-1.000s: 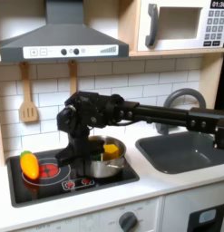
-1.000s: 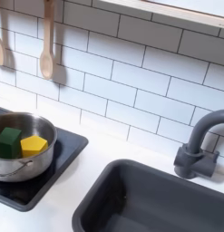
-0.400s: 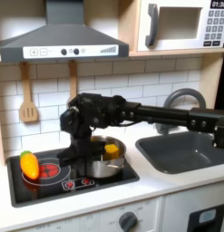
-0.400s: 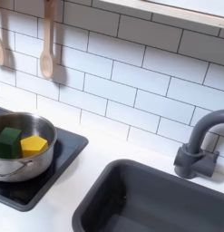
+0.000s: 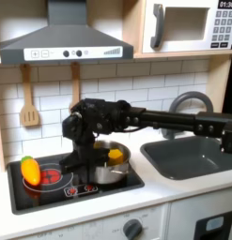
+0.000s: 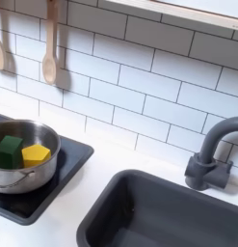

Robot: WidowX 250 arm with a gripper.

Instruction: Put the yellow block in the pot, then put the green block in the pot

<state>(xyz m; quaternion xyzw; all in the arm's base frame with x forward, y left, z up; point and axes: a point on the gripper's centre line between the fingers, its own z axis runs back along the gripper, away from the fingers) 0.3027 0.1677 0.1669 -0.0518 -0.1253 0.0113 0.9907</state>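
Your yellow block (image 6: pixel 36 153) already lies inside the pot (image 6: pixel 43 134) at the lower left of the second exterior view, and the green block (image 6: pixel 9 150) sits touching it on its left side, both down on the pot's floor below the rim. In the first exterior view you can pick out a yellow patch (image 5: pixel 115 154) inside the same pot (image 5: pixel 110 172), just left of the frame's centre on the black stovetop (image 5: pixel 108 187), though the arm hides the green one there. Judging by that, both placements look done but the arm is still easing lower beside the pot. Your gripper (image 5: pixel 78 161) hangs at the pot's left edge in the first exterior view, a dark mass against a dark stove, so you cannot tell how the jaws stand or whether they hold anything. Further out, an orange toy vegetable (image 5: pixel 30 170) rests on the red burner at the left, and the grey sink (image 6: pixel 169 217) fills the lower right of the second exterior view
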